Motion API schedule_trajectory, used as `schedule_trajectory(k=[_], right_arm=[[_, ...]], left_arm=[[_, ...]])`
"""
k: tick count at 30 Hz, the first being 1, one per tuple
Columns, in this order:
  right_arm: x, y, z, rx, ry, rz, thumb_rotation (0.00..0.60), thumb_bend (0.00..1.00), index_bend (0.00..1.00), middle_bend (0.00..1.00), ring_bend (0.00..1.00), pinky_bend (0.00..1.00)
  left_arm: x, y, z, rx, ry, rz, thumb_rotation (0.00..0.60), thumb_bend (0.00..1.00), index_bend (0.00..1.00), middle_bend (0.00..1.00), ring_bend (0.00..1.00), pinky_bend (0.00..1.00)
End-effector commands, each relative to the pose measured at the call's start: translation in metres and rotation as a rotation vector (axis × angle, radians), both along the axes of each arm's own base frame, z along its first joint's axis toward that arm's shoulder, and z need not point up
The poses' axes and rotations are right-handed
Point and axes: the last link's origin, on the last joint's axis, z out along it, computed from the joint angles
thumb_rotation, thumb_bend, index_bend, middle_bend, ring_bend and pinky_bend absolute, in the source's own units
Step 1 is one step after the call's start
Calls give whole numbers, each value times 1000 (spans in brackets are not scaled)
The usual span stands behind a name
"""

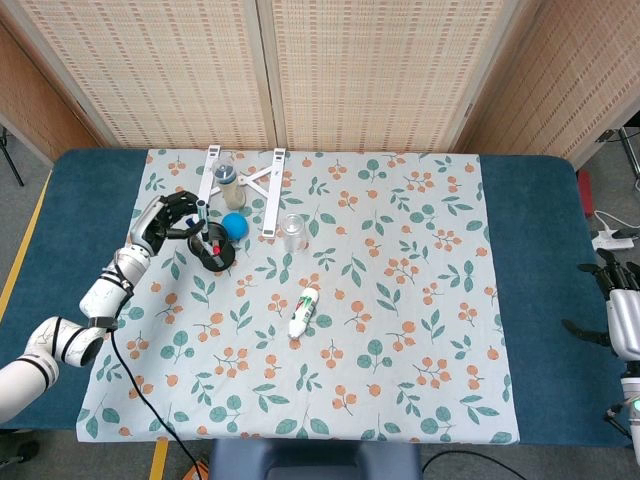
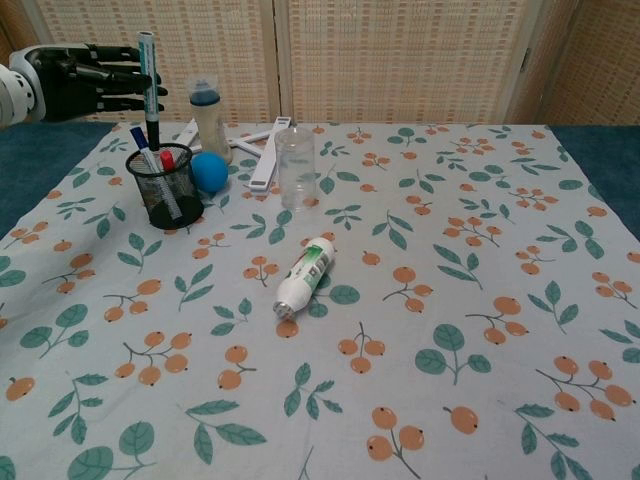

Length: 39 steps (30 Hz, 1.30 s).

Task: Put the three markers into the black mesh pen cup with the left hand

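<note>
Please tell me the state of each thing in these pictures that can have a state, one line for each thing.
Left hand: holds the black-tipped marker.
Black-tipped marker: upright, tip just above the cup's rim.
Black mesh pen cup: upright, two markers inside.
Blue-capped marker: in the cup, leaning.
Red-capped marker: in the cup.
Clear plastic cup: upright.
White tube with green label: lying flat.
Blue-capped bottle: upright, capped.
Right hand: holds nothing, off the cloth.

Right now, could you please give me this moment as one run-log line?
left hand: holds marker upright above black mesh pen cup | cup: two markers inside | right hand: idle at table edge, holds nothing
</note>
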Motion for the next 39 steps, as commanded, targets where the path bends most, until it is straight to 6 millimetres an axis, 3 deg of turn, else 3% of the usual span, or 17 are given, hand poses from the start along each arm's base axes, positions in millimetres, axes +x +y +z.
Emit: schedule_trajectory(k=[1, 7, 14, 25, 34, 36, 39], right_arm=[[0, 0, 0, 1, 0, 0, 600, 25, 260, 70, 189, 95], [0, -1, -1, 12, -5, 1, 600, 25, 260, 70, 189, 94], [0, 0, -2, 12, -2, 0, 600, 24, 260, 70, 189, 94], [0, -1, -2, 20, 0, -7, 600, 24, 283, 85, 197, 95], [1, 0, -1, 7, -4, 2, 600, 25, 283, 87, 202, 95], [1, 0, -1, 10, -9, 4, 600, 25, 284, 87, 202, 94], [3, 0, -1, 14, -17, 14, 600, 25, 283, 87, 202, 94]], left_arm=[[1, 1, -9, -29, 18, -31, 600, 349, 586, 606, 268, 236], [-2, 4, -7, -35, 41, -64, 600, 349, 566, 521, 208, 213], [-7, 9, -8, -32, 67, -60, 600, 349, 550, 492, 191, 204], [-8, 8, -5, -44, 80, -87, 600, 349, 408, 396, 147, 176], [-3, 3, 0, -29, 48, -120, 600, 349, 438, 423, 160, 181], [3, -8, 11, 6, 131, -225, 600, 350, 452, 450, 182, 195], [-7, -55, 33, 174, 363, -318, 600, 352, 461, 459, 201, 230]])
